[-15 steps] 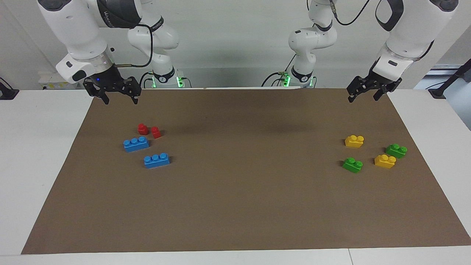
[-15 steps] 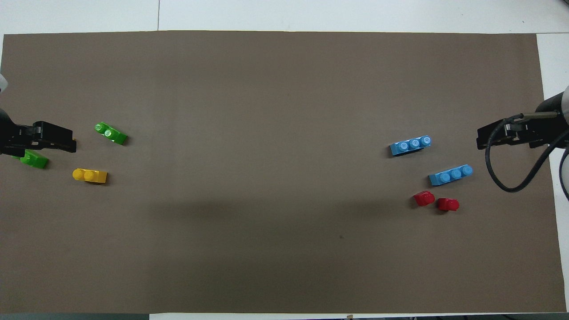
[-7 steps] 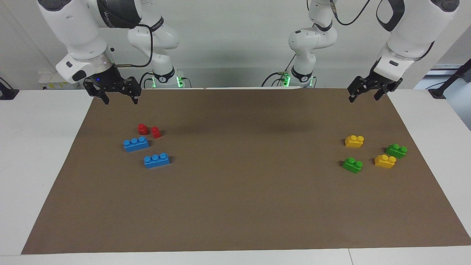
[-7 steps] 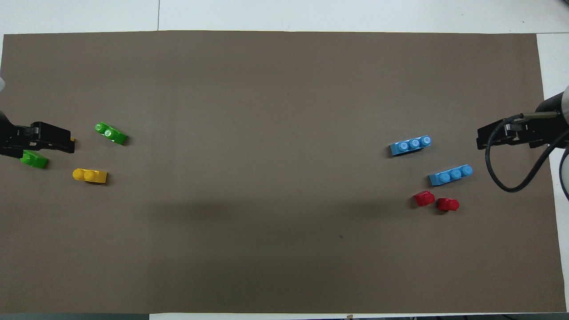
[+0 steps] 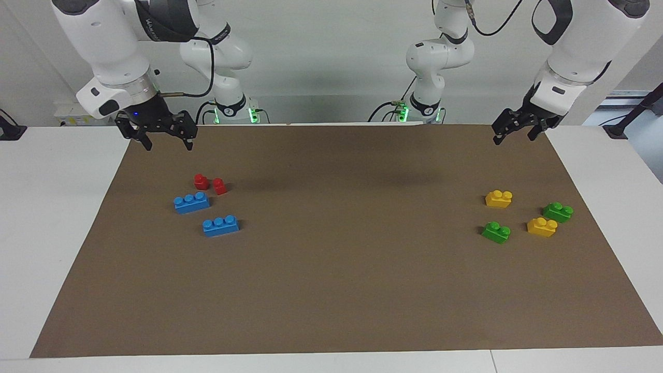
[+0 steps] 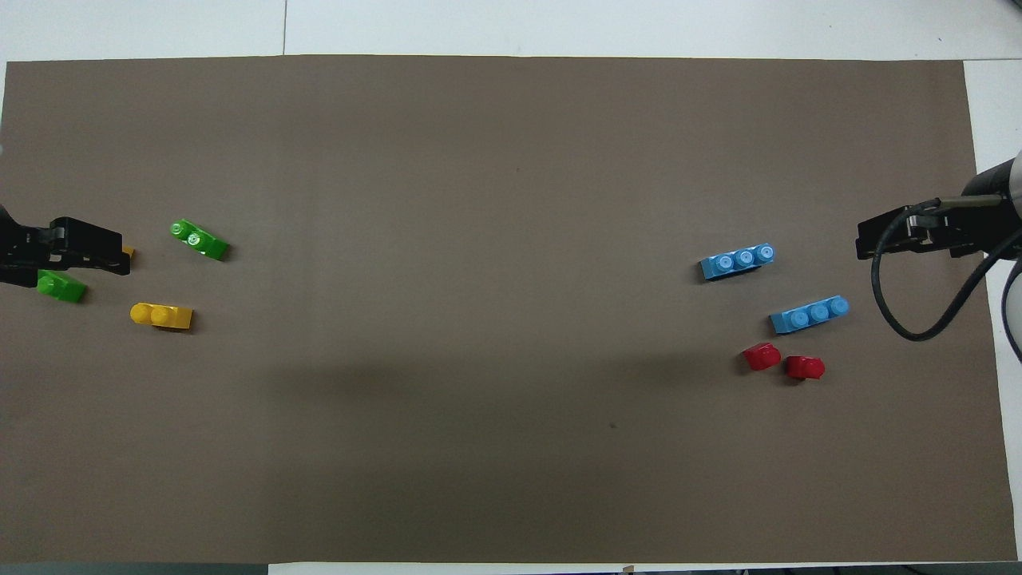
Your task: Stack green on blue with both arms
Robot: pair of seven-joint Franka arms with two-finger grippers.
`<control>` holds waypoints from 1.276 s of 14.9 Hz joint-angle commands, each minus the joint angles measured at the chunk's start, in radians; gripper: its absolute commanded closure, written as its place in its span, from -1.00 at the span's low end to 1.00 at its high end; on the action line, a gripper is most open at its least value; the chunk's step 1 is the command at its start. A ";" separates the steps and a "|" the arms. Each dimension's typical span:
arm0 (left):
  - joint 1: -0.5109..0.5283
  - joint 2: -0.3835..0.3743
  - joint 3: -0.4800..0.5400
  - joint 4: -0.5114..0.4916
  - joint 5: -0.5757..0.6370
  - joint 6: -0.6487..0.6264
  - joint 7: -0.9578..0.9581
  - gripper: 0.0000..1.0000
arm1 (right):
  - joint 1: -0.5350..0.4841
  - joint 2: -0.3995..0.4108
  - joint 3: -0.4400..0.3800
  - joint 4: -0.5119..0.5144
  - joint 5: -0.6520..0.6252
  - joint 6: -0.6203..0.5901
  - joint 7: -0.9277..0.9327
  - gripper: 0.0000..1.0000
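Both arms are up in the air and neither holds a thing. The left gripper hangs over the brown mat at the left arm's end of the table, fingers spread apart and empty; in the facing view it sits at about two o'clock from the mat's middle. The right gripper hangs at about ten o'clock in that same view, jaws apart too, with nothing between them.

Down on the mat, the green bricks lie at the left arm's end: one green brick farther from the robots, the second green brick nearer the mat's edge (seen from overhead, the left gripper half covers this one, though the facing view shows it well clear above). Two yellow bricks lie among them, all four apart from one another.

At the right arm's end, the blue bricks lie studs up: one blue brick nearer the robots, the other blue brick farther out, at roughly five o'clock from the first. Two small red bricks stand just beside the nearer blue one, possibly touching each other; that is hard to judge from here.
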 commanded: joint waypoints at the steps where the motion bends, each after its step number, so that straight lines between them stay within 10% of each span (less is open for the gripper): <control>1: 0.015 -0.045 -0.002 -0.059 -0.009 0.031 -0.061 -1.00 | -0.015 0.014 0.008 -0.011 -0.014 0.058 0.016 -0.99; 19: 0.086 -0.010 0.002 -0.251 -0.034 0.356 -0.514 -1.00 | -0.078 0.206 0.002 -0.059 0.222 0.223 0.890 -0.99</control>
